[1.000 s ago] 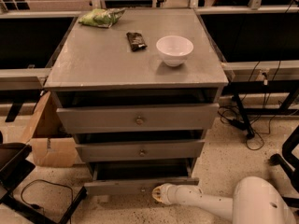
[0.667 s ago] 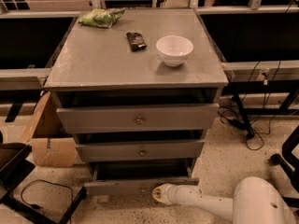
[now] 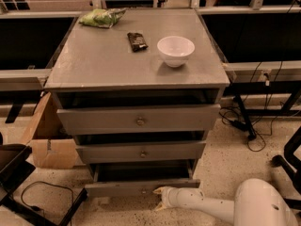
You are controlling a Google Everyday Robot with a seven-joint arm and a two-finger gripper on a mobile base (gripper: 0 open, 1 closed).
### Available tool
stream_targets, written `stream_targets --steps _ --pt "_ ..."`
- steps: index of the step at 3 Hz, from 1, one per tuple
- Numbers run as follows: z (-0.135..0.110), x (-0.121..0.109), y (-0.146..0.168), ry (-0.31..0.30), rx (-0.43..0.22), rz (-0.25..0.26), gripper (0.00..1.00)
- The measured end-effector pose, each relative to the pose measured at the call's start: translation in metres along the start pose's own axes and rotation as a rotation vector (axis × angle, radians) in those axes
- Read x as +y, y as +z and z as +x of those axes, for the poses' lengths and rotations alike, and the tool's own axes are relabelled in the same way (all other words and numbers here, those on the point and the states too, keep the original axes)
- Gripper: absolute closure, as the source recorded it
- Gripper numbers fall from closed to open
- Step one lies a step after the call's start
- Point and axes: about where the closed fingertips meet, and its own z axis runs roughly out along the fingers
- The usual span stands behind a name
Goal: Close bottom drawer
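Change: hardly anything is seen to have moved since the earlier frame; the gripper (image 3: 159, 198) is kept low at the bottom drawer's front.
Bottom drawer (image 3: 117, 189): lowest of three, pulled out furthest, with a slim grey wooden front panel.
Gripper: pale and rounded, carried on a white arm (image 3: 207, 205); it is opened wide.
Cabinet: grey and boxy; the top drawer (image 3: 94, 120) and middle drawer (image 3: 108, 153) are also left partly out.
Counter (image 3: 99, 62): flat matte grey; a round white bowl (image 3: 175, 50), a dark packet (image 3: 137, 41) and a green bag (image 3: 101, 17) are carried.
Surroundings: a cardboard box (image 3: 49, 142) is set at the left and black cables (image 3: 256, 126) are trailed at the right on speckled floor.
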Motion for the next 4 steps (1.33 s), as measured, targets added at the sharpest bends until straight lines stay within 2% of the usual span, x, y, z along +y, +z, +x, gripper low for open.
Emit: stream_targets --steps 2,3,4 --pt "0.0 0.0 0.0 0.0 0.0 0.0 0.0" --pt "-0.0001 0.0001 0.0001 0.0 0.0 0.0 0.18" --pt "0.0001 -0.0001 0.002 -0.003 0.004 -0.01 0.41"
